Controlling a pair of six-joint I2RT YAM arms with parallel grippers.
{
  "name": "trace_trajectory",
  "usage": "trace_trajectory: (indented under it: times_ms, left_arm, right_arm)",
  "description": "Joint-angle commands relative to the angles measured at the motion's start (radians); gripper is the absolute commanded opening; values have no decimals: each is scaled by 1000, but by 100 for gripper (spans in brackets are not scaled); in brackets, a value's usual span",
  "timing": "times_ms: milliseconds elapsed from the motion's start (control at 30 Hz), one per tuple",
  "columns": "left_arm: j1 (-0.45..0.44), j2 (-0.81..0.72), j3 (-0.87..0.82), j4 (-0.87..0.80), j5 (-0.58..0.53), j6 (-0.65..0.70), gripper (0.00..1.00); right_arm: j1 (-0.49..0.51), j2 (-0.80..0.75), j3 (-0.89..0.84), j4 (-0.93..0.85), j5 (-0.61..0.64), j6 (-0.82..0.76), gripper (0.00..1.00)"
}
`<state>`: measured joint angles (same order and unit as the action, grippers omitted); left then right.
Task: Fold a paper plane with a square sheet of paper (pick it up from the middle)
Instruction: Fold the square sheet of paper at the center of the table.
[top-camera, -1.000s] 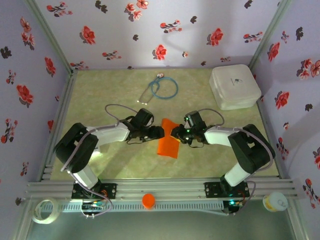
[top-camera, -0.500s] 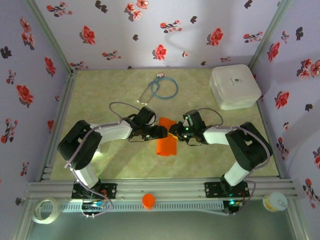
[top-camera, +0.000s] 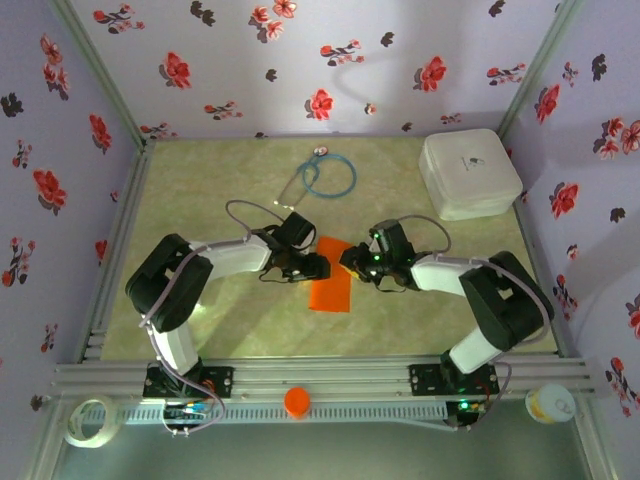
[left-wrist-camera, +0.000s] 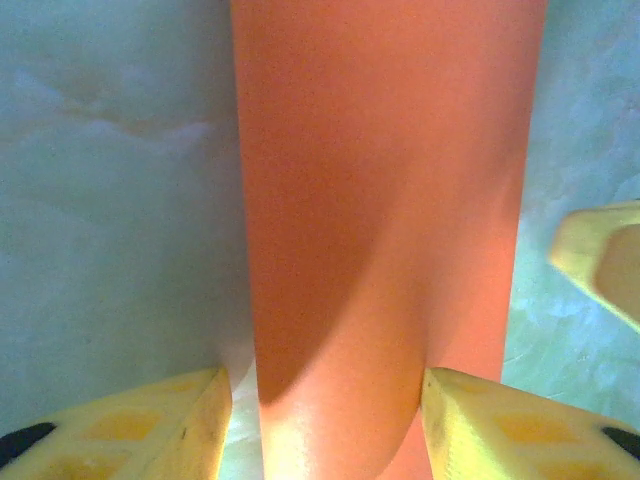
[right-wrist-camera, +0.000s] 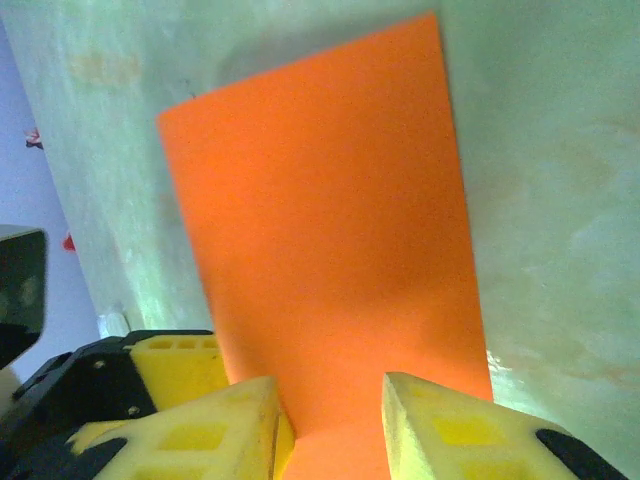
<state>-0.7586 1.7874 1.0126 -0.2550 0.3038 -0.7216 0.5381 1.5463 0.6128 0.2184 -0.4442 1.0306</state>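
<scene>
a: where's your paper right now?

b: the square sheet of paper lies near the middle of the table. by the look of it, it's already halved into a narrow rectangle. its long axis runs from the far edge toward the near edge, leaning slightly.

a: and your grippers?

b: both are around the middle of that strip's length. your left gripper is on its left side and your right gripper on its right, close together. in both wrist views the strip stretches away from the fingers, but it runs both farward and nearward of them. neither arm is clearly the nearer one.

a: wide or narrow?

b: the left wrist view shows that gripper's fingers wide apart, one on either side of the strip, gripping nothing. the right wrist view shows its fingers narrow, with a slim gap and orange showing in it. i'd judge that's not clamped, but i can't tell whether the pads touch the sheet.

a: so what does your next move turn on?

b: that long axis. i'd judge the nose folds belong at the far short edge, while both grippers are around the middle. keep the strip from swinging off its line, since thin paper will slide or buckle if you push on one side only.
</scene>
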Motion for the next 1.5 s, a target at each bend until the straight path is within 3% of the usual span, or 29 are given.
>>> trace_trajectory:
  times_ms: [0,733,1467]
  left_arm:
    - [19,-21,-11,-42,-31,25,53]
    - [67,-43,-51,1,46,32,50]
    - [54,-67,-122,158,113,-162,43]
  right_arm:
    - [-18,-78,-14,-96,70,-51,35]
    - [-33,-81,-20,-100,58,-49,35]
    - [-58,-70,-34,-69,18,-61,35]
